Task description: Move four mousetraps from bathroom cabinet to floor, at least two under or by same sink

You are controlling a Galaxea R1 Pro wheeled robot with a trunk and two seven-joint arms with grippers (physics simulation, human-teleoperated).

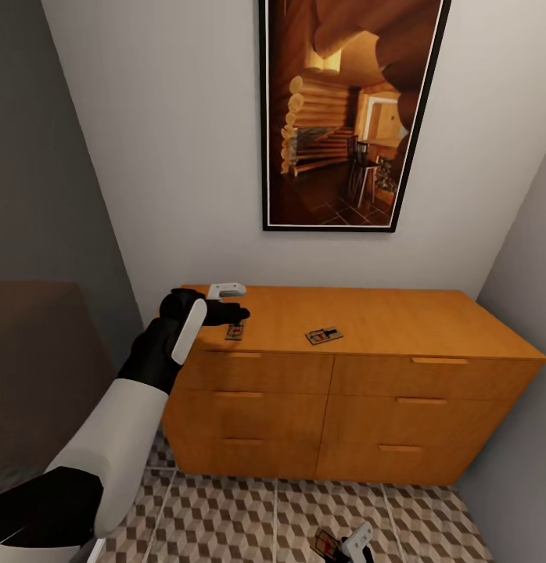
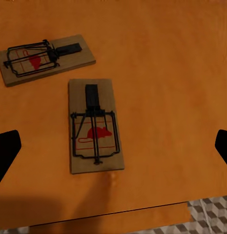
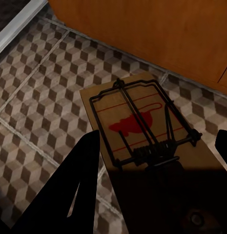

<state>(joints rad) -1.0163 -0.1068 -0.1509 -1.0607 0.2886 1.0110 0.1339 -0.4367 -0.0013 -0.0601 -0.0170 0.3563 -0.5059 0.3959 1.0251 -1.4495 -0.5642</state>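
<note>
Three mousetraps lie on top of the orange-brown cabinet (image 1: 398, 320): one (image 1: 235, 331) near its left front edge, one close behind it, the other (image 1: 324, 335) towards the middle. My left gripper (image 1: 235, 310) hovers open just above the first one. The left wrist view looks straight down on that mousetrap (image 2: 96, 126), which lies between the spread black fingertips (image 2: 7, 151), with another mousetrap (image 2: 45, 57) close beyond to the left. Low over the cube-patterned bathroom floor (image 1: 226, 516), my right gripper (image 1: 355, 541) is shut on a fourth mousetrap (image 1: 328, 544), whose board (image 3: 142, 126) spans the gap between its fingers (image 3: 86, 170). The sink is out of view.
A large framed picture (image 1: 351, 117) hangs on the white wall above the cabinet. Grey walls close in on both sides, and a dark brown block (image 1: 30, 352) stands to the left. The cabinet front (image 3: 157, 34) rises close behind the right gripper. A pale baseboard (image 3: 15, 24) edges the floor.
</note>
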